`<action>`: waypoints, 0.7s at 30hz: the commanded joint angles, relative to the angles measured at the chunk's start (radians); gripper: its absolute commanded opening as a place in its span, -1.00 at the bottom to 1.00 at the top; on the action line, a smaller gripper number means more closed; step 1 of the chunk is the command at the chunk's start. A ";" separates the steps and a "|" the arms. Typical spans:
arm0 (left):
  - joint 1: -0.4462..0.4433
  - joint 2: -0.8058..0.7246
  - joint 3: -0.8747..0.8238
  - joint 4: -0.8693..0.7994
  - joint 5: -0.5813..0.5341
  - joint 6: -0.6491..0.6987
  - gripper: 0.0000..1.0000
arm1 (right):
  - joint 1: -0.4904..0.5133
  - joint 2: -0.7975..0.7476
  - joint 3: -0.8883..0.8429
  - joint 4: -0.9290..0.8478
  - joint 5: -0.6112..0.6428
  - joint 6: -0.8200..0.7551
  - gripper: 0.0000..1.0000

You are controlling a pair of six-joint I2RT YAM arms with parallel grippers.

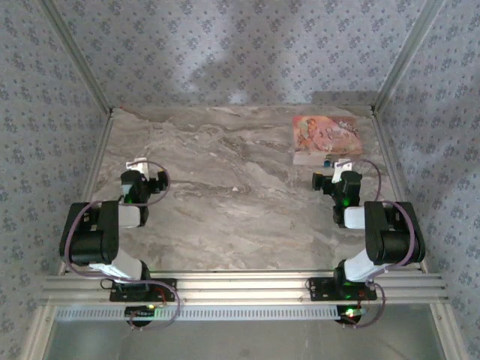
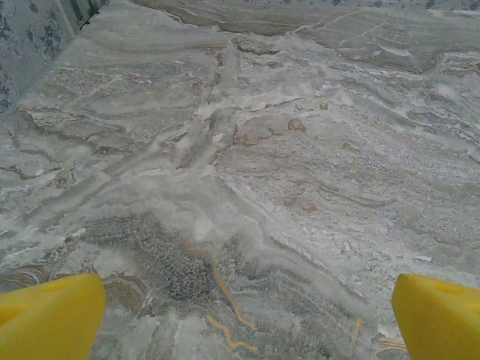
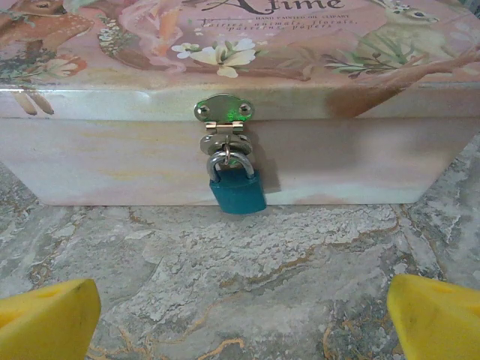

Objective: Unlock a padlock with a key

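Right gripper gapes, low, facing the padlock

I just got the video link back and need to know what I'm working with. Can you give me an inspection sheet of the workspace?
Surface: marble-patterned table, flat, bare under the left arm.
Job's things: small blue padlock hangs by its shackle from the metal latch on the front of the pink box, far right of the table.
Clutter: nothing seen.
Grippers: left gripper open over bare table; right gripper open, facing the padlock and apart from it.
Cables: a cable loops at the left wrist, another along the right arm; neither touches the box.
Surroundings: patterned cloth walls on three sides; metal rail at the near edge.
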 commanded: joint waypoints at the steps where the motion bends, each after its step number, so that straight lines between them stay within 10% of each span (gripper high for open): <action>1: -0.004 -0.004 0.018 0.003 0.003 0.012 0.96 | -0.006 -0.003 0.024 0.004 -0.013 -0.005 1.00; 21: -0.004 -0.004 0.017 0.004 0.004 0.010 0.96 | -0.011 -0.006 0.019 0.008 -0.022 -0.002 1.00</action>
